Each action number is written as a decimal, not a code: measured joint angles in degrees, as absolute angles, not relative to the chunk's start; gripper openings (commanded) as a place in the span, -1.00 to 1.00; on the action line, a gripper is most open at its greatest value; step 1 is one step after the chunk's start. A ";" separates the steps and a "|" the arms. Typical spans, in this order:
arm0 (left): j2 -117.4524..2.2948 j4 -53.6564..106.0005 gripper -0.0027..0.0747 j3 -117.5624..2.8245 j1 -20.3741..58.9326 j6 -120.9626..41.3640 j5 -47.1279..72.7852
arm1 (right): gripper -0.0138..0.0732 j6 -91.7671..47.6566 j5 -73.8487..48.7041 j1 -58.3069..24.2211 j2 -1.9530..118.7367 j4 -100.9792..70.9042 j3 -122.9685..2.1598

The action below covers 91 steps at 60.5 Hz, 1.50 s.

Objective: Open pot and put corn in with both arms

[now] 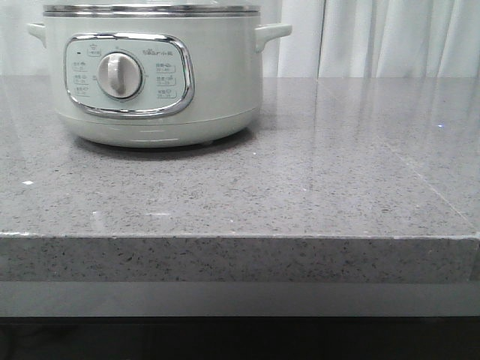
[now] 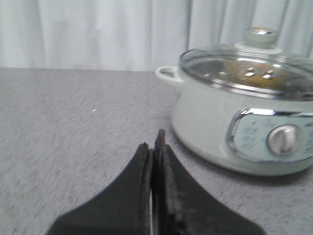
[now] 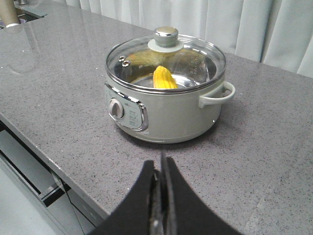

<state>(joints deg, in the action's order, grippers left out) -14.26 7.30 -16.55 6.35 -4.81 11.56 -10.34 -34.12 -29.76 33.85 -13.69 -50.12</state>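
**Non-task items in view**

Grey speckled stone countertop, polished, with a thick front edge. White pleated curtain hanging behind it. Grey drawer fronts below the counter edge, seen from the right wrist.

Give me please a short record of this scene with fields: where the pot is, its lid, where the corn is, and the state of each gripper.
pot: the pot stands on the grey stone counter, apart from both arms
lid: a glass lid with a round knob sits closed on the pot
corn: the corn lies inside the pot, seen through the lid
left gripper: the left gripper is shut and empty, above the counter beside the pot
right gripper: the right gripper is shut and empty, in front of the pot
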 measured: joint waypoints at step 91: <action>0.25 5.27 -0.98 0.34 1.35 1.82 2.85 | -0.84 -10.34 -34.15 -29.76 33.85 -13.69 -50.12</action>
